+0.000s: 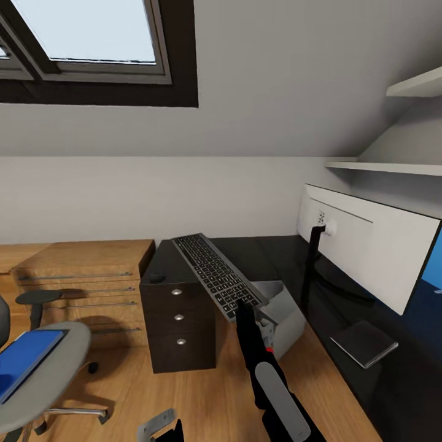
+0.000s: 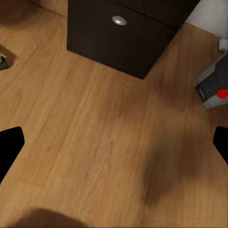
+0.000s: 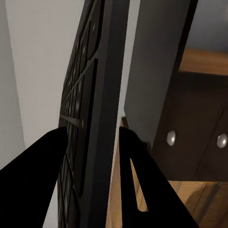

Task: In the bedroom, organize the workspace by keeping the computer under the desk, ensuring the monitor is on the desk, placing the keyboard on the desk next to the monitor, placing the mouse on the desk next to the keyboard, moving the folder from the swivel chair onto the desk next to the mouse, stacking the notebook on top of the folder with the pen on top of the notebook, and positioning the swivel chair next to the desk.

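Slim keyboard [image 1: 216, 274], dark grey keys in a silver-grey frame, held tilted in the air above the left end of the desk [image 1: 288, 261], one short end pinched by the right gripper [image 1: 247, 305]. Clenched on that edge, as the right wrist view confirms: two black fingers [image 3: 35, 183] flanking the thin slab of the keyboard [image 3: 88, 118], keys facing one of them.

Below the keyboard, in the head view, the silver-grey computer [image 1: 279, 316] on the floor beside the black drawer unit [image 1: 178, 313] with round silver knobs. On the glossy black top, the monitor [image 1: 368, 245] with its white back turned this way, near the right end; a flat dark grey pad [image 1: 363, 342] at the front edge.

From the left wrist view: wood floor [image 2: 95, 142], a corner of the drawer unit [image 2: 123, 33], a red button on the computer [image 2: 213, 88]. Left gripper [image 2: 114, 142] spread wide, holding nothing.

At the far left of the head view, the swivel chair [image 1: 46, 368] carrying the blue folder [image 1: 24, 359]. Behind, low light-wood drawers [image 1: 80, 270], pale sloped wall, skylight [image 1: 92, 37], white wall shelves [image 1: 393, 166].
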You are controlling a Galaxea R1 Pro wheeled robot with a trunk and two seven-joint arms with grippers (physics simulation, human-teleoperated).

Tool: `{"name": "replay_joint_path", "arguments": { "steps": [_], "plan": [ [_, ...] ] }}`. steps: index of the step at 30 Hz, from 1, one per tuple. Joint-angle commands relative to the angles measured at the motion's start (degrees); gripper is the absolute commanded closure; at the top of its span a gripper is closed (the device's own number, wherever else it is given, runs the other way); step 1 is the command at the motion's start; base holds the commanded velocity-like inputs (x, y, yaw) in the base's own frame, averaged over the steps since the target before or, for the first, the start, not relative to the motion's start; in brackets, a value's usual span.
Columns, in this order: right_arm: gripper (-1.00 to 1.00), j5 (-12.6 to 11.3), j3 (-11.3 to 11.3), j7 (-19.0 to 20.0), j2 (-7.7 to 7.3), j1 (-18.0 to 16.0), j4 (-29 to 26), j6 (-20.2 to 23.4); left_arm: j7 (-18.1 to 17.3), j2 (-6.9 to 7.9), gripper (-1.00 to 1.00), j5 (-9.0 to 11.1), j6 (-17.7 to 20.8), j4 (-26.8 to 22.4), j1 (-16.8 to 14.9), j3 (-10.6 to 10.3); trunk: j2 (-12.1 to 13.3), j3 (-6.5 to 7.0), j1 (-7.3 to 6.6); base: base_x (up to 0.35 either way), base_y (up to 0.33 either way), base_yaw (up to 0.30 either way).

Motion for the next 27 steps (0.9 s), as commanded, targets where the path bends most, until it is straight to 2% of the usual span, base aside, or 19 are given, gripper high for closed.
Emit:
{"name": "replay_joint_path", "arguments": {
  "steps": [1, 12, 15, 20, 21, 24, 27],
  "plan": [
    [1.00, -0.3, 0.1, -0.2, 0.00, 0.0, -0.1, -0.4, 0.3, 0.04, -1.00, 0.1, 0.3, -0.1, 0.0, -0.1, 0.0, -0.05, 0.03, 0.270, 0.087, 0.000],
    [1.00, -0.1, 0.2, -0.2, 0.00, -0.1, -0.8, -0.4, 0.4, 0.04, -1.00, 0.1, 0.3, -0.1, 0.0, -0.1, 0.0, -0.05, 0.03, 0.317, 0.016, 0.000],
    [1.00, -0.1, 0.0, -0.2, 0.00, -0.1, 1.5, -0.6, 0.4, 0.03, -1.00, 0.1, 0.3, -0.1, 0.0, -0.1, 0.0, -0.05, 0.03, 0.328, 0.000, 0.000],
    [1.00, -0.1, -1.2, -0.4, 0.00, -0.1, 3.4, -6.5, 0.3, 0.08, -1.00, 0.1, 0.3, -0.3, 0.0, -0.2, 0.0, -0.05, 0.03, 0.271, 0.000, 0.000],
    [1.00, -0.1, -3.8, -0.5, 0.00, -0.1, 3.5, -8.8, 0.2, 0.11, -1.00, 0.1, 0.3, -0.5, 0.0, -0.1, 0.0, -0.05, 0.03, 0.040, 0.000, 0.000],
    [1.00, -0.2, -7.4, -0.6, 0.00, -0.1, 4.6, -9.4, 0.1, 0.16, -1.00, 0.1, 0.2, -1.8, 0.0, -0.1, 0.0, -0.05, 0.03, 0.015, 0.000, 0.000],
    [1.00, -0.5, -7.9, -0.3, 0.00, -0.1, 4.8, -9.4, 0.2, 0.43, -1.00, 0.1, 0.3, -3.7, 0.0, 0.1, 0.0, -0.05, 0.03, 0.101, 0.000, 0.000]
  ]
}}
